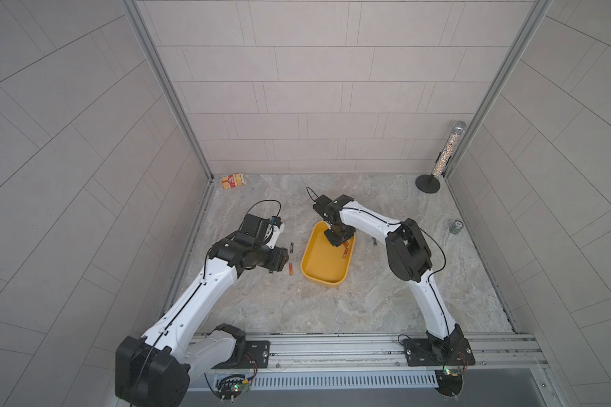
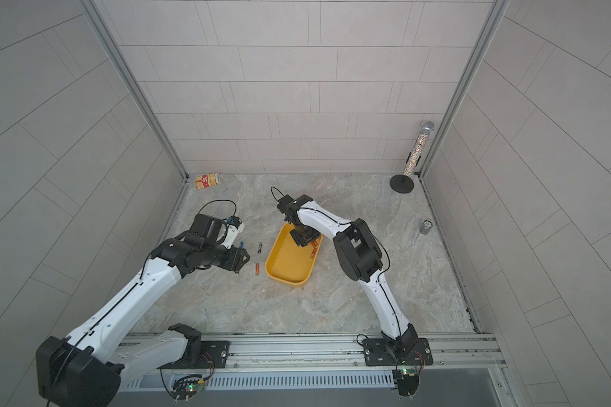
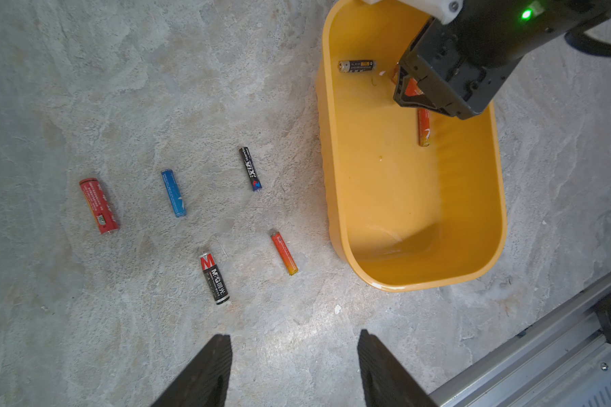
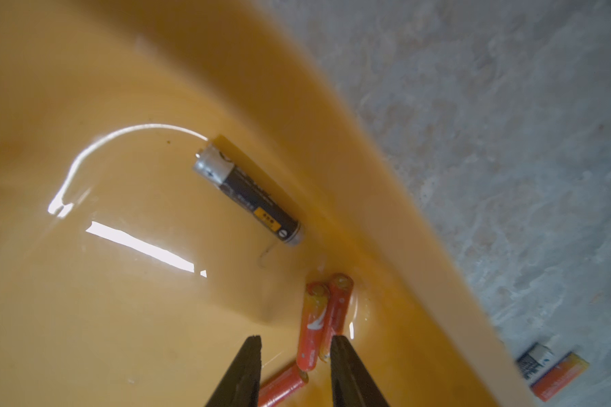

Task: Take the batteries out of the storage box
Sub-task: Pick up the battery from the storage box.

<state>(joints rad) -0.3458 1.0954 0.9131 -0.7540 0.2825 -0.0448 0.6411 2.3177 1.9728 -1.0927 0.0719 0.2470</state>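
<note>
The yellow storage box [image 1: 323, 271] [image 2: 286, 269] lies mid-table. My right gripper [image 4: 295, 340] reaches down into its far end [image 1: 339, 240]. It is open, its jaws on either side of two orange batteries [image 4: 311, 327] that lie together by the box wall. A third orange battery [image 4: 283, 386] and a black battery [image 4: 247, 190] also lie inside. My left gripper [image 3: 293, 338] hangs open over bare table left of the box [image 3: 420, 211]. Beyond it on the table lie red [image 3: 99, 206], blue [image 3: 173, 193], black [image 3: 250, 169], orange [image 3: 284, 253] and black-and-red [image 3: 215, 278] batteries.
A red-and-cream carton [image 1: 233, 181] lies at the back left corner. A grey can [image 1: 456, 227] stands near the right wall and a glittery tube on a round black base [image 1: 428, 184] at the back right. Two more batteries [image 4: 551, 370] lie right of the box. A metal rail [image 1: 332, 345] runs along the front.
</note>
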